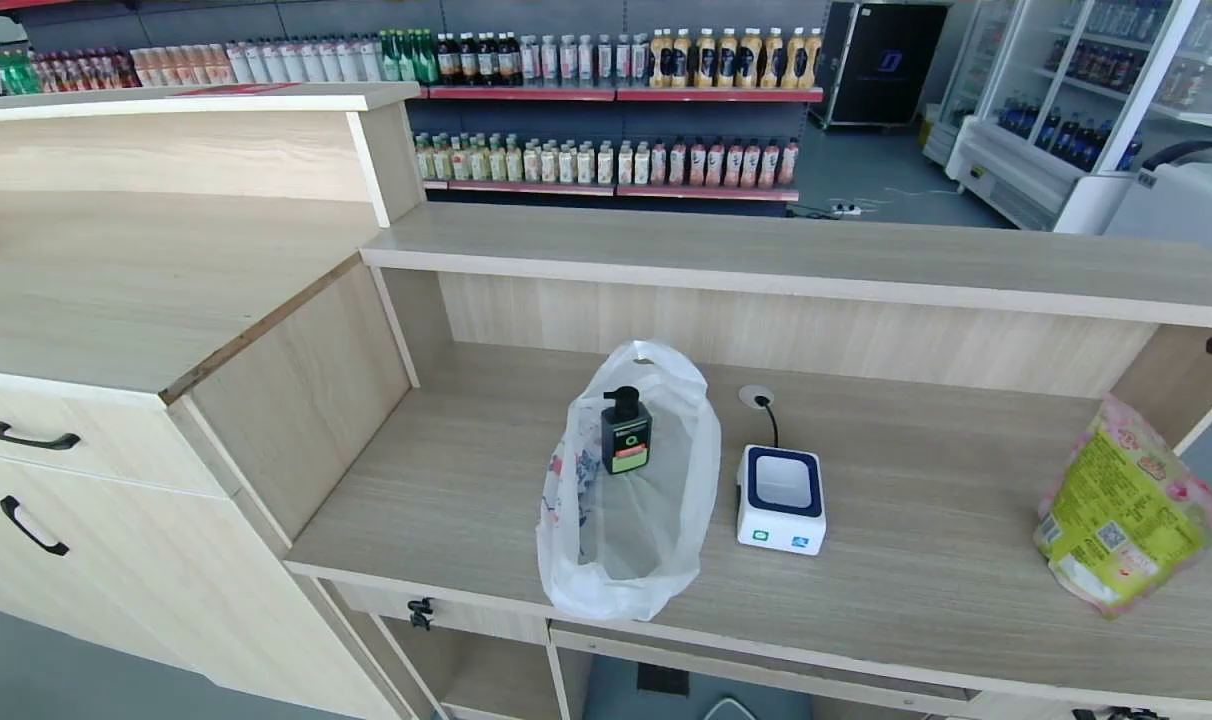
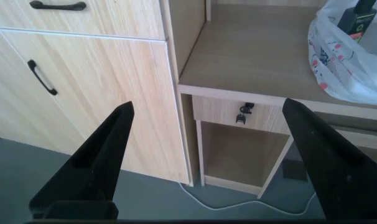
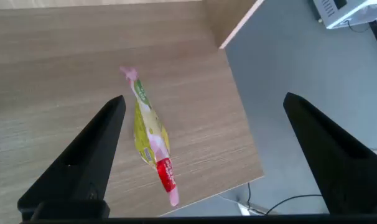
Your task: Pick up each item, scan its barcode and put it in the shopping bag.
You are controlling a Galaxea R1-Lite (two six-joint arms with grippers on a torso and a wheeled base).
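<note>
One item waits — the snack pouch (image 3: pixel 152 140) stands near the right end of the counter (image 1: pixel 916 520), under my right gripper (image 3: pixel 204 102), which is spread wide with nothing in it, so I should move left as I go down and squeeze its middle softly.

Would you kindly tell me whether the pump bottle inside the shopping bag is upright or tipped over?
Upright: the pump bottle stands inside the open shopping bag with its pump head on top.

Wide-spread left gripper (image 2: pixel 208 104) before counter drawer (image 2: pixel 266 116)
</note>
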